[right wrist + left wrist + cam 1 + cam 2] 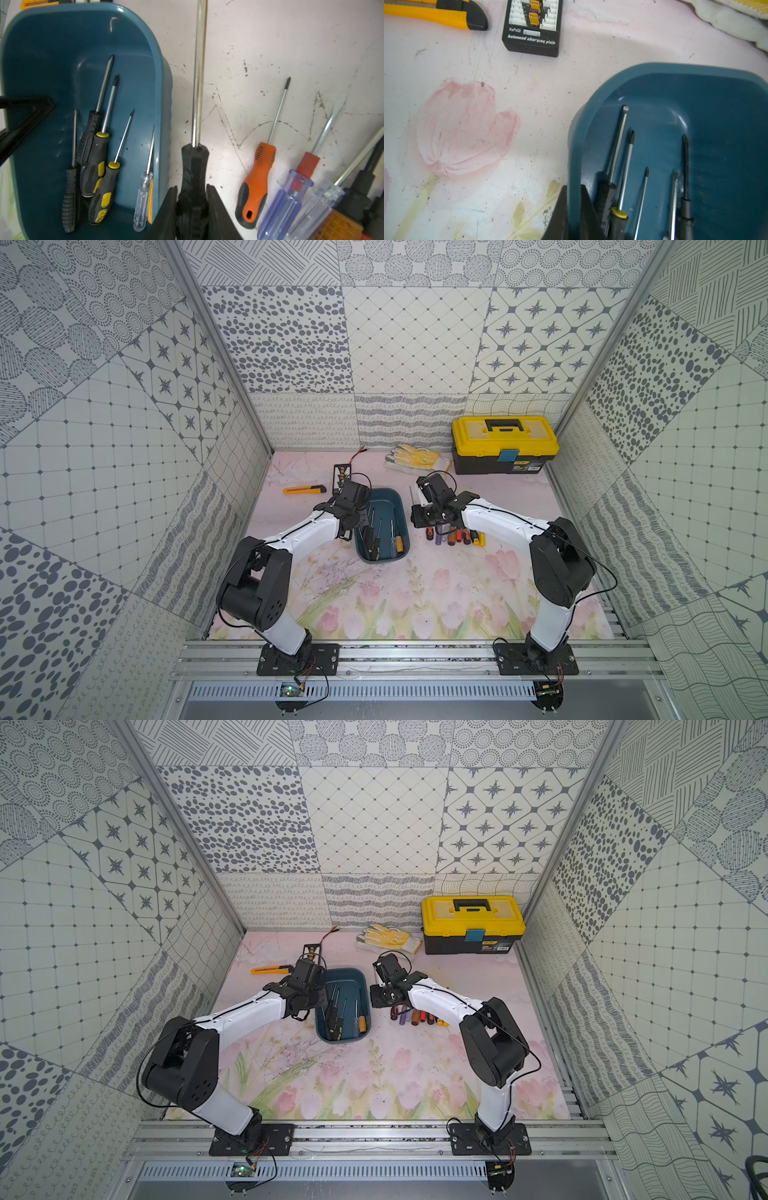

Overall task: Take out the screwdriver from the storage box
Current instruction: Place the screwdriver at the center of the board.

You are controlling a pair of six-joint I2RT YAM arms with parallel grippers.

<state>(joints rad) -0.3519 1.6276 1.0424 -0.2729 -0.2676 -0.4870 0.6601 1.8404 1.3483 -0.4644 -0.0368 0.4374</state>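
Note:
The teal-blue storage box (384, 497) (347, 975) sits mid-table with several screwdrivers (97, 158) lying in it. My left gripper (573, 199) (360, 531) is shut on the box's left wall (577, 145), one finger inside and one outside. Clamped in my right gripper (192, 193) (424, 516) is the handle of a black-handled screwdriver (194, 162). It is outside the box, just right of the right wall, with its long steel shaft (199, 62) pointing toward the back wall. I cannot tell whether it touches the mat.
A row of loose screwdrivers (455, 537) (257, 182) lies on the mat right of the box, under my right arm. A utility knife (303, 489) and a black charging plate (532, 27) lie behind the left gripper. Work gloves (417, 458) and a yellow-lidded toolbox (505, 443) are at the back.

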